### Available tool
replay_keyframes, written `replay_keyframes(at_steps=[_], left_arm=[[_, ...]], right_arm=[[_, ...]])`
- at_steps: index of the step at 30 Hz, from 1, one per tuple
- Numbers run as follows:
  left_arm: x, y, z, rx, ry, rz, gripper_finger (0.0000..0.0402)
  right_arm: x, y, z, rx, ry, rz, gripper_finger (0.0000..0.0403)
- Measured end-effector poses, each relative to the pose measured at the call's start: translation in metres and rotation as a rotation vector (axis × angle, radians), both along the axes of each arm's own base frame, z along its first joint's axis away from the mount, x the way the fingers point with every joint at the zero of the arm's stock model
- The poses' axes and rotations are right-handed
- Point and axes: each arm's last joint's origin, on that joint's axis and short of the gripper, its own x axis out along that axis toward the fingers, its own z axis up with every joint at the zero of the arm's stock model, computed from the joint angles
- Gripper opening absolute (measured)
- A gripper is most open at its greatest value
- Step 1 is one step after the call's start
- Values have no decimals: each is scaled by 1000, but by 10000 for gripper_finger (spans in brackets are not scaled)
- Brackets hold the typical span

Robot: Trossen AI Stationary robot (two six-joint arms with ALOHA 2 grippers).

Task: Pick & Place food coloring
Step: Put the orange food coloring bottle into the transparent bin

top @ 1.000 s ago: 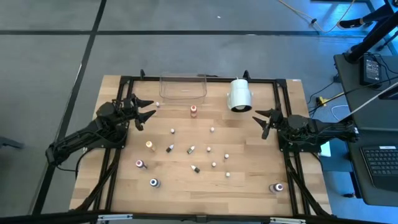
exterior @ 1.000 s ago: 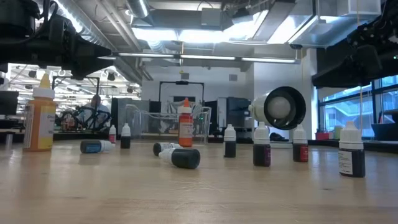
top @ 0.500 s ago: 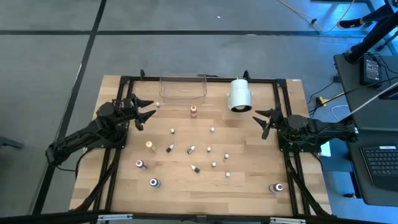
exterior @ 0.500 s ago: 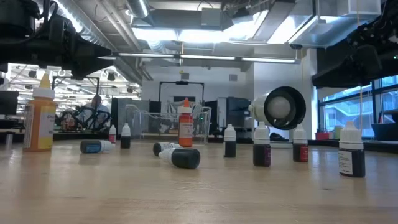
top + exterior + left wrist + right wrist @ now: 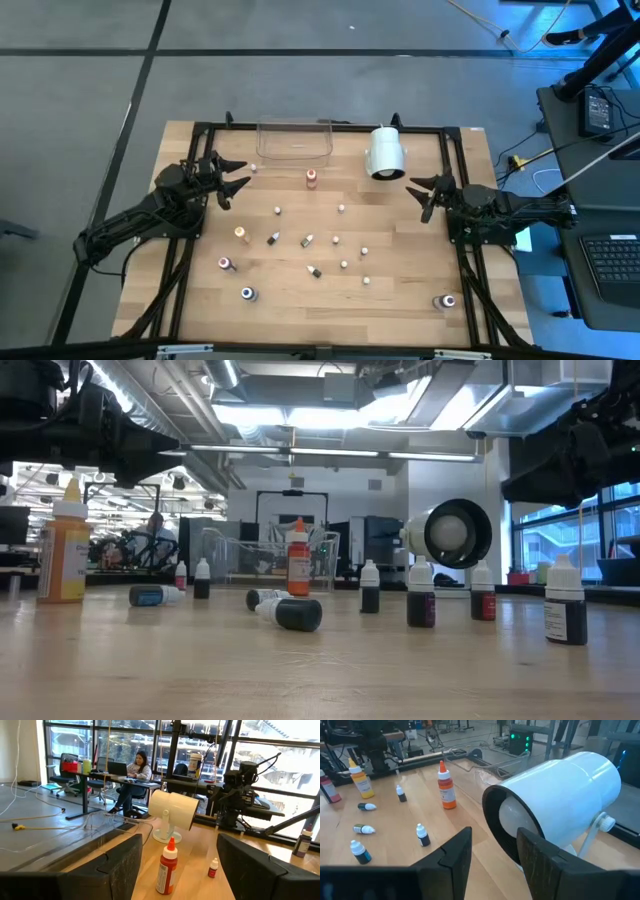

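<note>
Left pincer (image 5: 232, 179) and right pincer (image 5: 424, 194) hover apart, fingers spread, gripping nothing

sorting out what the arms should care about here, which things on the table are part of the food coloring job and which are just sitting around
Part of the job:
- orange-capped bottle
- yellow bottle
- pink-topped bottle
- blue-topped bottle
- small pale and dark vials scattered mid-table, such as one
- bottle near the right front corner

Just lying about:
- white cylinder on a stand
- clear plastic tray

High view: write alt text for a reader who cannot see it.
Small food coloring bottles lie scattered over a wooden table, with a clear tray and white cylinder at its far edge. The left gripper and right gripper hover open, holding nothing.
</note>
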Motion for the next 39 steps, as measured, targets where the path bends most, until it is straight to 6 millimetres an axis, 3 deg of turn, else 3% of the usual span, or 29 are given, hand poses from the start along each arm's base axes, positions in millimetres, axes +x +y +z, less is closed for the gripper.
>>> replay_keyframes(at_steps=[12,20,29,34,39], left_arm=[[0,0,1,-8,-12,5,251],[-3,5,1,-52,-38,194,251],[3,0,18,-113,-163,7,251],[22,3,41,-115,-49,8,251],[69,14,76,-87,113,-39,251]], right_arm=[[0,0,1,2,-8,7,158],[0,0,1,26,-21,2,158],[0,0,1,47,-33,-3,158],[0,0,1,49,-39,-4,158],[0,0,1,54,-44,-11,158]])
